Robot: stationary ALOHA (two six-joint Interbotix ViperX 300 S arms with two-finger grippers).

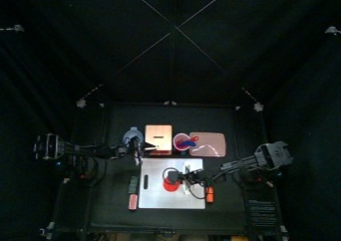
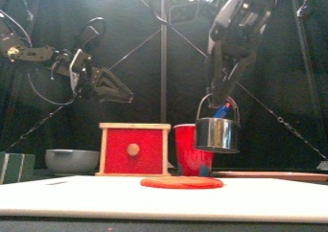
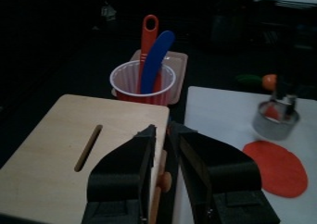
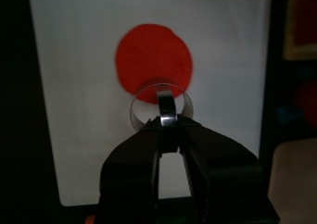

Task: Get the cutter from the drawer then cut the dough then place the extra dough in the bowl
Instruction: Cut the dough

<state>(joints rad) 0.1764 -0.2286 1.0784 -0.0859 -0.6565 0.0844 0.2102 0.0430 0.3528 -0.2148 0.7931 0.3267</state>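
The round metal cutter [image 2: 216, 132] is gripped by its wire handle in the closed jaws of the right gripper [image 2: 223, 96]. It is held in the air above the flat red disc of dough [image 2: 181, 182], clear of it. In the right wrist view the cutter [image 4: 162, 100] is seen just at the near edge of the dough [image 4: 155, 58]. The dough is laid whole on the white cutting board [image 2: 77, 193] at the front of the table.

The left gripper [image 3: 166, 135] is raised above the pale wooden box [image 3: 74, 158], with its jaws drawn almost together and nothing held between them. The box [image 2: 134, 150] is placed behind the board, left of centre, and its red drawer front is seen flush with the frame. The red cup [image 3: 146, 81] with the blue and the red toy knife is set just to the right of the box. The blue-grey bowl [image 2: 73, 160] is found to the left of the box, at the far left. A pink tray [image 1: 216, 145] is laid to the right of the cup.
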